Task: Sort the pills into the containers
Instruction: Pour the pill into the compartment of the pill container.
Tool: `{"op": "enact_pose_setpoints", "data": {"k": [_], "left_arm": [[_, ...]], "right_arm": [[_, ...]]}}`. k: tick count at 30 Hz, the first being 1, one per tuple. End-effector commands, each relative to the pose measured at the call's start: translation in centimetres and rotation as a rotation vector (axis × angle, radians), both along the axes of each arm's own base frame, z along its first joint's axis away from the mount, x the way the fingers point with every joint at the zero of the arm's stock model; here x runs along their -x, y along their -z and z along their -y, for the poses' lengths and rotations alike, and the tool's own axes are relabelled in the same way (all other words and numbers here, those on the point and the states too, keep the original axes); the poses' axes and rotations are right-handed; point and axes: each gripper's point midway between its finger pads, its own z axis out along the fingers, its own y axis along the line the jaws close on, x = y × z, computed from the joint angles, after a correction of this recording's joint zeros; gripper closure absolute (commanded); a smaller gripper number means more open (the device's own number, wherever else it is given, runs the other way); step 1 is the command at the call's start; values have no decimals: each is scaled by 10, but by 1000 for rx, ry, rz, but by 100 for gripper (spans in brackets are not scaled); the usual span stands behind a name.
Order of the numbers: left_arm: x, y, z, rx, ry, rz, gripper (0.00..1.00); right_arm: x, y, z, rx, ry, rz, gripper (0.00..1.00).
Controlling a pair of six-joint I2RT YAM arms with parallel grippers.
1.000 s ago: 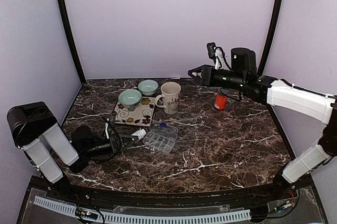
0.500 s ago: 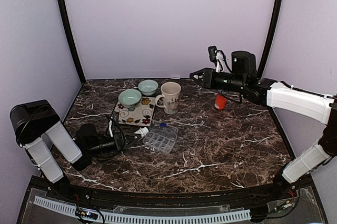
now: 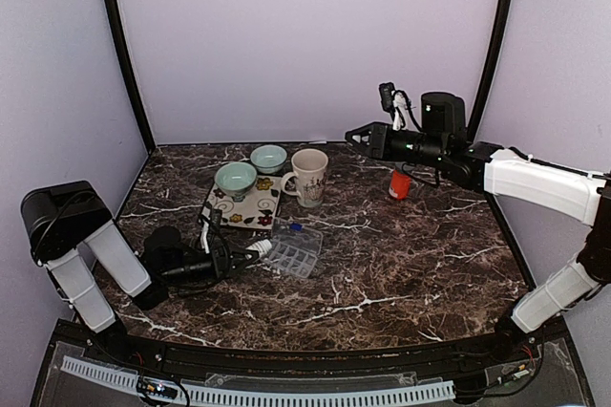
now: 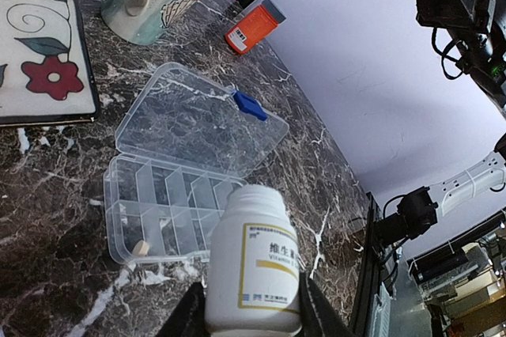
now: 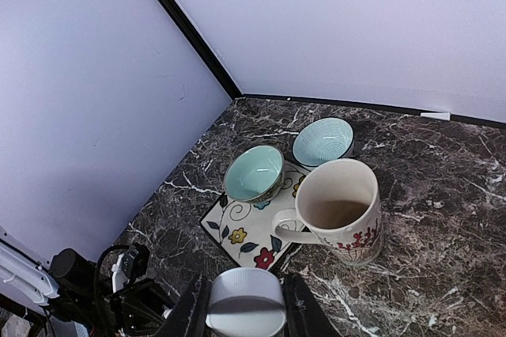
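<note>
We count two bottles on the table (image 3: pixel 401 273). The left gripper (image 4: pixel 251 309) has one of them, a white bottle (image 4: pixel 253 262) with a printed label, clamped between its fingers, jaws partly apart at the bottle's width. It is held low over the near edge of the single clear pill box (image 4: pixel 162 210). The other, an orange bottle (image 4: pixel 254 28), stands upright well beyond the box.

The box is open, its lid folded back flat with one blue latch (image 4: pixel 250 105). We see one pale pill (image 4: pixel 142 248) in a near corner compartment.

The right gripper (image 5: pixel 245 313) is raised high above the table, jaws narrowly apart and closed on one round white cap (image 5: pixel 245 301).

There are two bowls: the green bowl (image 5: pixel 253 172) sits on the one flowered tile (image 5: pixel 245 234) and the blue bowl (image 5: pixel 322 141) just behind it. One mug (image 5: pixel 340 210) stands just beside the tile.
</note>
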Motion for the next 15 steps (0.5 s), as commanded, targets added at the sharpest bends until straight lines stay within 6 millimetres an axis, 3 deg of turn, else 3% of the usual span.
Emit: {"op": "enact_pose_setpoints", "data": {"k": [1,15], "left_arm": [[-3,-1,5,-12,2,31,100],[-3,7,6,-53,-11,26,100]], "right_arm": [[-2,-14,1,-37,-3,42,75],[-5,-12,2,-35,-4,38,75]]}}
